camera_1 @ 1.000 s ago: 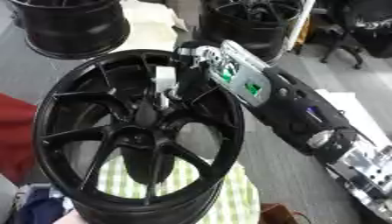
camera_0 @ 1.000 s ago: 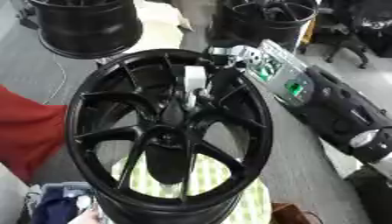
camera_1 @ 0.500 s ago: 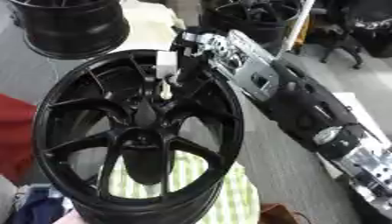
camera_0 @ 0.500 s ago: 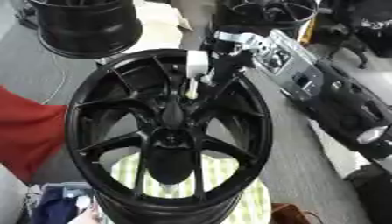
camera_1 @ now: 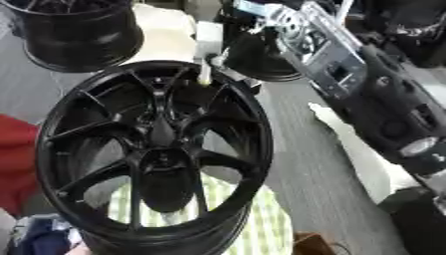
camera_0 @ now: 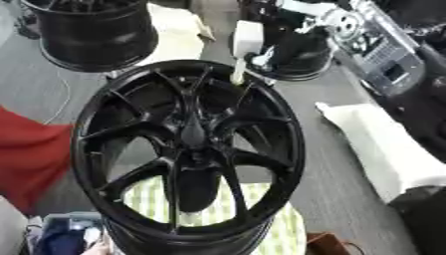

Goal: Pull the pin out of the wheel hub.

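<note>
A black multi-spoke wheel [camera_0: 187, 149] lies face up on a green and white checked cloth [camera_0: 270, 226]; its hub [camera_0: 191, 135] sits at the centre. The pin [camera_0: 244, 47], a white block on a thin pale shaft, hangs clear of the hub above the wheel's far rim, its tip over the rim edge. My right hand [camera_0: 280, 49] comes in from the upper right on a black and silver arm [camera_1: 348, 74] and is shut on the pin's white head. The left hand shows in neither view.
Another black wheel [camera_0: 91, 35] stands at the back left and a third [camera_1: 261, 60] behind the pin. A red cloth [camera_0: 31, 159] lies at the left, a white bag [camera_0: 375, 144] on the grey floor at the right, blue items [camera_0: 56, 239] at the lower left.
The right hand has drawn the pin up out of the hub and lifted it higher, its tip over the far rim. The camera has also shifted, but the wheel sits in about the same place in view.
</note>
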